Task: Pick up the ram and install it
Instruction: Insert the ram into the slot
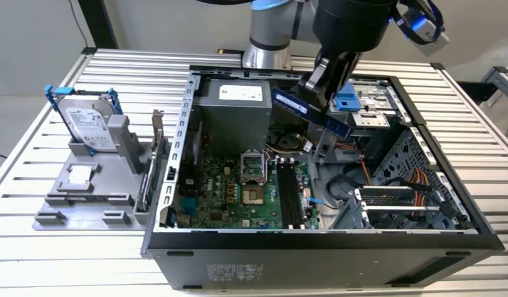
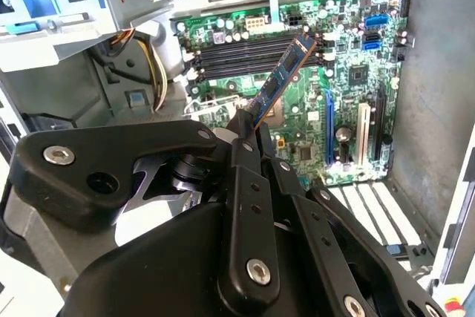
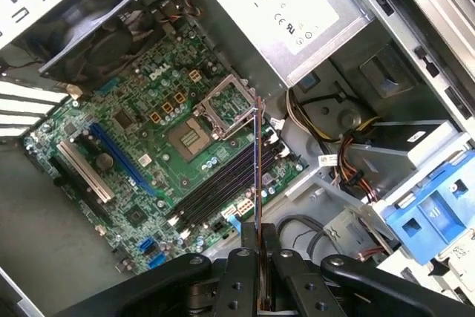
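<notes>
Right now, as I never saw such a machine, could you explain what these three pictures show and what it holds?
It is a robot arm with a gripper, working over an open computer case on a slatted metal table. The exterior view looks from off the arm; both wrist views come from cameras riding on the arm, looking into the case. The gripper is shut on the ram, a long thin memory stick, held tilted above the green motherboard, not yet in its black slots. On the exterior view's left, a hard drive stands in a grey holder.

pincer [image 2: 249,125] grips the ram [image 2: 286,76] (tilted) over the motherboard [image 2: 356,98].
</notes>
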Controlling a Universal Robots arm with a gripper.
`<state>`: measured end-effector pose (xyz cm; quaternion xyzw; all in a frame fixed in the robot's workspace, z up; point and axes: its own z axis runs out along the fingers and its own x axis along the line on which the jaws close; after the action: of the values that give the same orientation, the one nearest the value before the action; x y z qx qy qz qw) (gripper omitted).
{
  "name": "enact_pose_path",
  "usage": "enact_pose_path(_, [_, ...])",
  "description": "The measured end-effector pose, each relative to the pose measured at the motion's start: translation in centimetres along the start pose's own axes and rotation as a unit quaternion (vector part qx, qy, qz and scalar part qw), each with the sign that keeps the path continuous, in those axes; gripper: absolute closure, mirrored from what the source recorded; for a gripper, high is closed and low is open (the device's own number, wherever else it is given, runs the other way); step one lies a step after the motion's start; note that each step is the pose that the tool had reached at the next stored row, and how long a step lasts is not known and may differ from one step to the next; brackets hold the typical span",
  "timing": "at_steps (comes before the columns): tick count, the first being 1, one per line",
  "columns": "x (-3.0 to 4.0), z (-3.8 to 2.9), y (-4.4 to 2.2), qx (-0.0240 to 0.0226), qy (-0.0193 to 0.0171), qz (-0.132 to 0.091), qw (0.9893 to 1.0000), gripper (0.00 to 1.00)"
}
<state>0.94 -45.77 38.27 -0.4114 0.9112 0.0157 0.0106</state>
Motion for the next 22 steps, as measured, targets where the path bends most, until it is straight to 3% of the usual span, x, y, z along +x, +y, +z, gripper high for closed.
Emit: enact_pose_path(22, [0.0, 0.01, 0.0, 0.0015, -0.001, 0.047, 0.9989, 1.0])
